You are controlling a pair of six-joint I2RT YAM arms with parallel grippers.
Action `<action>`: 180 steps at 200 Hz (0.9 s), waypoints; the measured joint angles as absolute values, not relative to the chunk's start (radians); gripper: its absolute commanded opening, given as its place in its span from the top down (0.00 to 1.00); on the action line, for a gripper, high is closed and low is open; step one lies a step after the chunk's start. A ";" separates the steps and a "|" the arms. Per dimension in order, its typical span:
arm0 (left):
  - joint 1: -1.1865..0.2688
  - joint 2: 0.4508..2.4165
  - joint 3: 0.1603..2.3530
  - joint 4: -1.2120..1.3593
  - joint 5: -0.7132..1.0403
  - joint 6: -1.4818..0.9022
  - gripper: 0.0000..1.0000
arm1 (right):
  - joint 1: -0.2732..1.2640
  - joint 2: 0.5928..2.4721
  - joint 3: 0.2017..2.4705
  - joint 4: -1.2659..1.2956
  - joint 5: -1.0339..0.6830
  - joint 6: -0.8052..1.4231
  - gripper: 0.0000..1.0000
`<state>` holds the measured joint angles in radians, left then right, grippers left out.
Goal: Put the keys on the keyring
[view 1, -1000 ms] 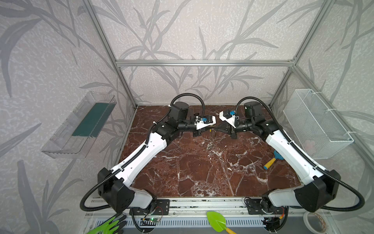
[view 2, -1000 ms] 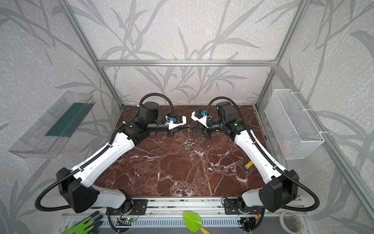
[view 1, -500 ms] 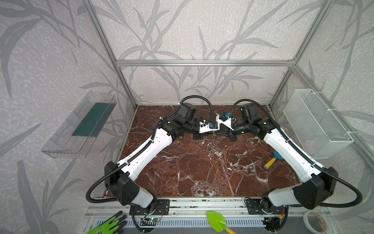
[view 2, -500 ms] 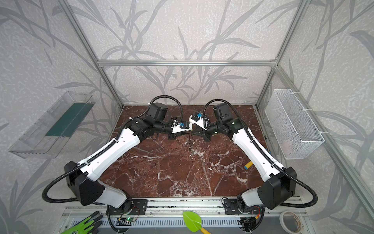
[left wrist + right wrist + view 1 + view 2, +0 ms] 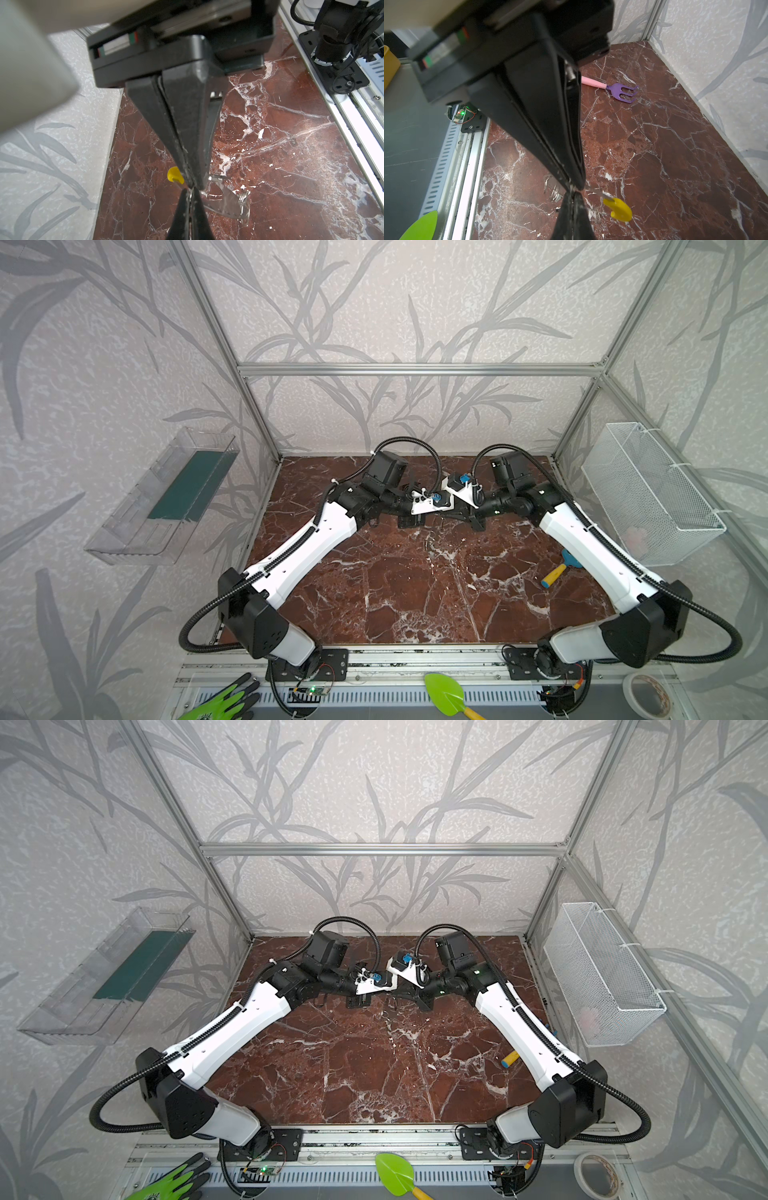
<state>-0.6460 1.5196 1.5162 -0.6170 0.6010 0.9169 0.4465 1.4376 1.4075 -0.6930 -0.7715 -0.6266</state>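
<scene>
Left gripper (image 5: pixel 189 183) inward (back wall (image 5: pixel 415 418) near)

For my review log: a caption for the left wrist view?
Shut left gripper meets right gripper tip to tip over table; yellow-sleeved keyring one side, keys the other.

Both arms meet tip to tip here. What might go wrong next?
The left gripper and right gripper both pinch shut at nearly one spot on the thin grey hoop keyring with a yellow sleeve; pulling apart may bend it or lose it. The small silvery keys with a clear tag seem to hang loose beside the tips and might swing, snag or drop.
</scene>
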 measured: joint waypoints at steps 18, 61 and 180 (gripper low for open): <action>-0.645 1.521 1.516 -0.614 0.596 0.913 1.00 | 0.447 1.433 1.394 -0.666 -0.749 -0.619 0.81; -0.642 1.506 1.466 -0.504 0.599 0.855 1.00 | 0.445 1.320 1.166 -0.457 -0.648 -0.592 0.65; -0.632 1.438 1.303 -0.066 0.603 0.598 1.00 | 0.446 1.205 0.951 0.042 -0.525 -0.381 0.60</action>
